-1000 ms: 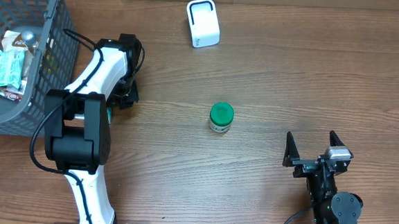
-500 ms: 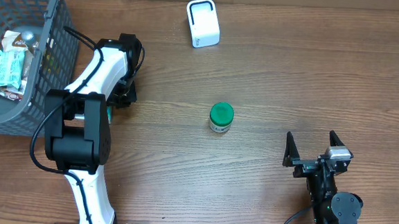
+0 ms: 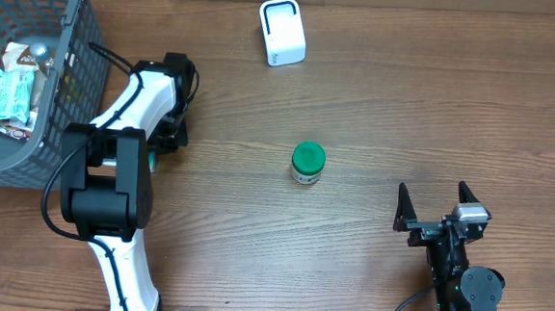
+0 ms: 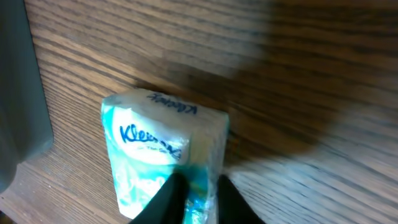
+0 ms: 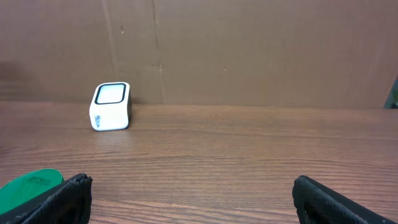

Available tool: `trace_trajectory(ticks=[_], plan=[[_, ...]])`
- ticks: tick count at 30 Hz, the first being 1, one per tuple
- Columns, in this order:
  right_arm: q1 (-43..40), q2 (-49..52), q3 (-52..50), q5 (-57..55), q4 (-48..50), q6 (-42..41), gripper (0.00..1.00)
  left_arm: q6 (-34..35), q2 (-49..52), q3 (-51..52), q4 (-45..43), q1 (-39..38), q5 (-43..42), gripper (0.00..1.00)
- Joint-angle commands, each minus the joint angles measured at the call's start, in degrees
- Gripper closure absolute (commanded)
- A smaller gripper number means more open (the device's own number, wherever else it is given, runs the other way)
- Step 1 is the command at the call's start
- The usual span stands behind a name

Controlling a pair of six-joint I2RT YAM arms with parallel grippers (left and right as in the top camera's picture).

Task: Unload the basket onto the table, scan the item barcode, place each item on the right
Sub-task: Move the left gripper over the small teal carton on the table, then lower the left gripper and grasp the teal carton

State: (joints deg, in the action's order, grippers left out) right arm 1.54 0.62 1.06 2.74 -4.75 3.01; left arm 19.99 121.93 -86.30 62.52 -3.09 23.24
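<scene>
A teal and white Kleenex tissue pack (image 4: 155, 137) lies on the wooden table in the left wrist view. My left gripper (image 4: 198, 186) is closing on the pack's right edge, its dark fingertips (image 4: 171, 186) not yet pinching the wrapper. From overhead the left gripper (image 3: 168, 131) sits beside the basket and hides the pack. The white barcode scanner (image 3: 282, 32) stands at the table's back, its window (image 5: 111, 93) facing the right wrist camera. At the front right, my right gripper (image 3: 436, 202) stands open and holds nothing; between its fingers (image 5: 191, 190) I see only bare wood.
A grey wire basket (image 3: 62, 75) with several packaged items fills the far left corner, just left of the left arm; its wall (image 4: 18, 93) shows in the left wrist view. A green-lidded jar (image 3: 307, 162) stands mid-table. A cardboard wall (image 5: 249, 50) backs the table.
The left gripper's jaws have closed in on the tissue pack's edge. The left wrist has shifted very slightly. The right arm has not moved.
</scene>
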Motion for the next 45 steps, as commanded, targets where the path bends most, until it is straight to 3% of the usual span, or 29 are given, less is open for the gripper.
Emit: trace_trajectory(ticks=[1,10,27,30,33,36,41,45], plan=[[0.28,-0.46,-0.61,-0.13,0.11,0.07,0.0,-0.72,-0.22,0.85,-0.66,0.83,-1.4,0.9],[0.28,-0.46,-0.61,-0.15,0.11,0.07,0.0,-5.46,-0.22,0.85,-1.77,-1.11,-25.77,0.95],[0.28,-0.46,-0.61,-0.13,0.11,0.07,0.0,-4.76,-0.22,-0.68,-8.63,-15.87,-27.74,0.96],[0.28,-0.46,-0.61,-0.13,0.11,0.07,0.0,-4.5,-0.22,-3.41,-7.98,-16.11,-27.8,0.87],[0.28,-0.46,-0.61,-0.15,0.11,0.07,0.0,-4.31,-0.22,-6.88,-5.09,-15.63,-27.8,0.72],[0.28,-0.46,-0.61,-0.13,0.11,0.07,0.0,-4.66,-0.22,-11.96,0.35,-14.67,-27.76,0.67],[0.28,-0.46,-0.61,-0.13,0.11,0.07,0.0,-8.94,-0.22,-16.22,6.08,-12.55,-27.76,0.5],[0.28,-0.46,-0.61,-0.13,0.11,0.07,0.0,-11.32,-0.11,-15.41,7.41,-9.84,-27.76,0.56]])
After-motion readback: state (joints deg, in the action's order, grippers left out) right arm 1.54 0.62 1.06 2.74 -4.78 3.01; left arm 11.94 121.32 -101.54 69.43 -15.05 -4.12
